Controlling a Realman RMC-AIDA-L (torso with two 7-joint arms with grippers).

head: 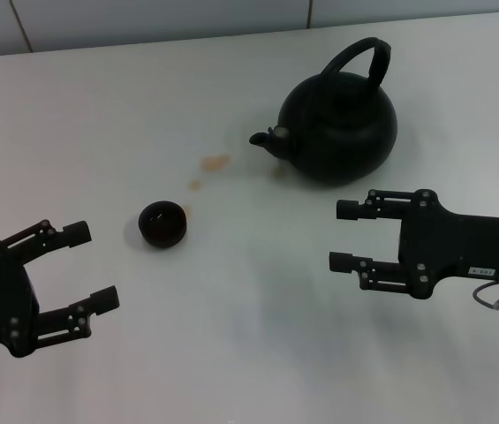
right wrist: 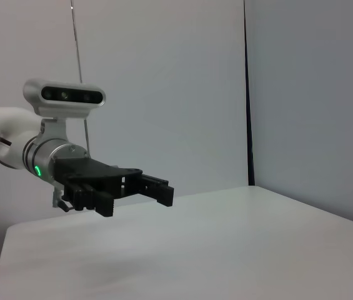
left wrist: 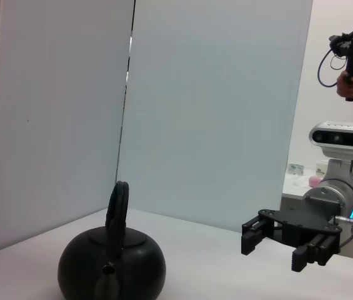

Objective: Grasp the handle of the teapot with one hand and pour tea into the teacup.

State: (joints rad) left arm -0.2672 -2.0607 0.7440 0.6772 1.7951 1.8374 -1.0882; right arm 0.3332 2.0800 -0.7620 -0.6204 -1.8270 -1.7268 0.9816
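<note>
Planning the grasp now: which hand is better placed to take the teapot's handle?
Probably the right hand: open, just in front of the teapot, whose handle is free. The left hand, also open, sits by the teacup, farther off.

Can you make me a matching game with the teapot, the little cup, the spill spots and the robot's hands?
Things:
1. teapot
2. teacup
3. tea spots
4. right gripper

Descriptions:
A. pale orange-brown marks on the table
B. fingers open, holding nothing, just in front of the teapot
C. big and black, with an arched handle
D. tiny dark bowl near the left gripper

Pairs: 1-C, 2-D, 3-A, 4-B
</note>
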